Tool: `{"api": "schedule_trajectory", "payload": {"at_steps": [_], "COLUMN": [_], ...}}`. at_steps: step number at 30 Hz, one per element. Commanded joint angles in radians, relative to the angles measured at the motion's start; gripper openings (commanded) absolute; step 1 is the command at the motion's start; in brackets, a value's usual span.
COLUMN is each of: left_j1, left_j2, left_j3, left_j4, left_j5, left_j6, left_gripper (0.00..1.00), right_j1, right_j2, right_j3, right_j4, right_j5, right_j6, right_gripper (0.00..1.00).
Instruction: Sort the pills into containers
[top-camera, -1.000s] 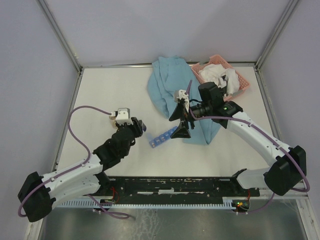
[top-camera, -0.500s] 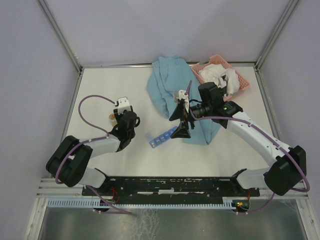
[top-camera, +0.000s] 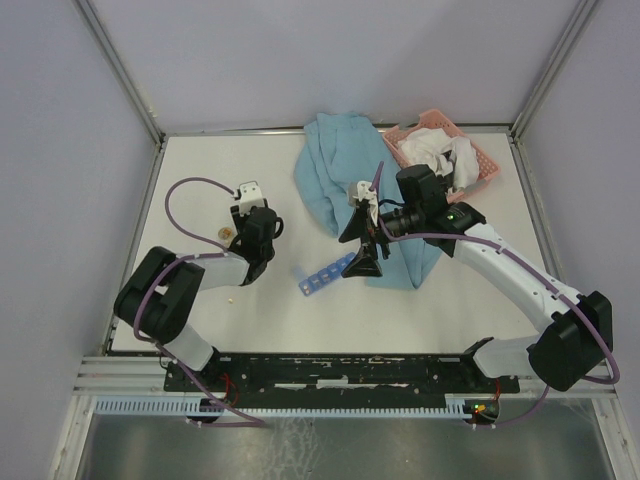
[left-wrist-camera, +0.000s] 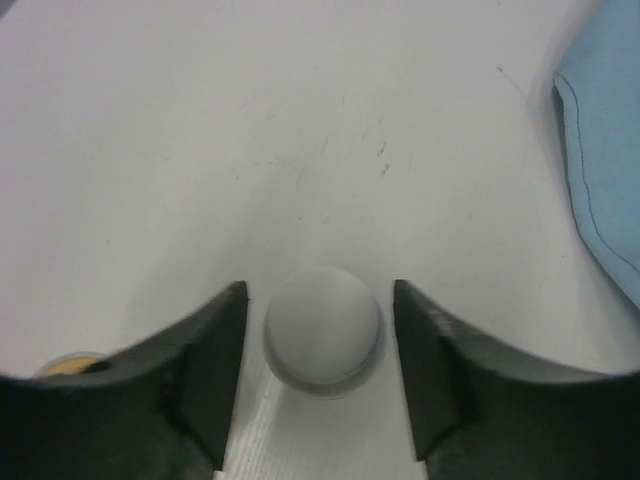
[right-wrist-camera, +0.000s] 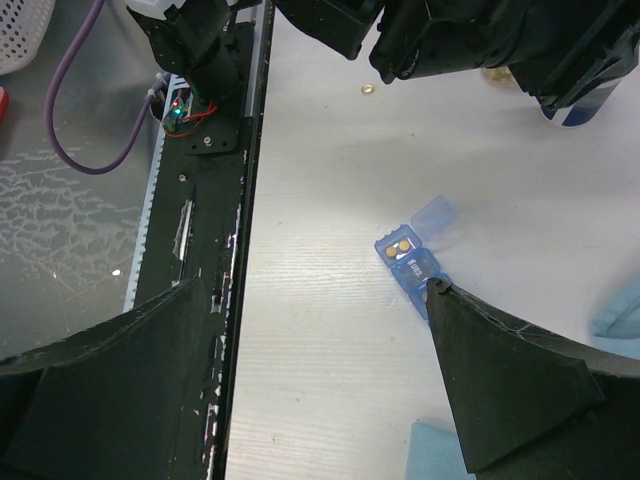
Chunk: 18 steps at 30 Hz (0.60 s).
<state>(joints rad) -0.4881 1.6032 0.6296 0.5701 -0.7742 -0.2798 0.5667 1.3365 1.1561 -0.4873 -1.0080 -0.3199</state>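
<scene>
The blue organiser strip (top-camera: 325, 273) lies mid-table. In the right wrist view it (right-wrist-camera: 412, 262) has its end lid open, with two tan pills (right-wrist-camera: 400, 246) in that compartment. One loose pill (top-camera: 232, 297) lies on the table by the left arm and also shows in the right wrist view (right-wrist-camera: 368, 89). My right gripper (top-camera: 358, 246) is open, its jaws wide apart (right-wrist-camera: 320, 290), and one fingertip (right-wrist-camera: 440, 292) hangs above the strip. My left gripper (top-camera: 256, 228) is open at the left of the table. A white round object (left-wrist-camera: 322, 330) sits between its jaws (left-wrist-camera: 318, 292) with a gap on each side.
A light blue cloth (top-camera: 340, 170) lies at the back centre, under the right arm, and shows in the left wrist view (left-wrist-camera: 610, 150). A pink mesh basket (top-camera: 470, 150) with white cloth stands at the back right. A small tan object (top-camera: 226, 232) sits beside the left gripper.
My left arm has folded back, carrying its gripper left and away from the organiser strip. A loose pill now shows on the table beside it. The right arm has not moved.
</scene>
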Motion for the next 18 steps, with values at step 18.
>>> {"api": "schedule_trajectory", "payload": {"at_steps": [18], "left_j1": [0.004], "left_j2": [-0.668], "left_j3": [0.032], "left_j4": [-0.328], "left_j5": [0.634], "left_j6": [-0.165], "left_gripper": [0.97], "right_j1": [-0.038], "right_j2": [-0.068], "right_j3": [0.051], "right_j4": [0.012], "right_j5": [0.13], "right_j6": [-0.043], "right_gripper": [1.0]}}
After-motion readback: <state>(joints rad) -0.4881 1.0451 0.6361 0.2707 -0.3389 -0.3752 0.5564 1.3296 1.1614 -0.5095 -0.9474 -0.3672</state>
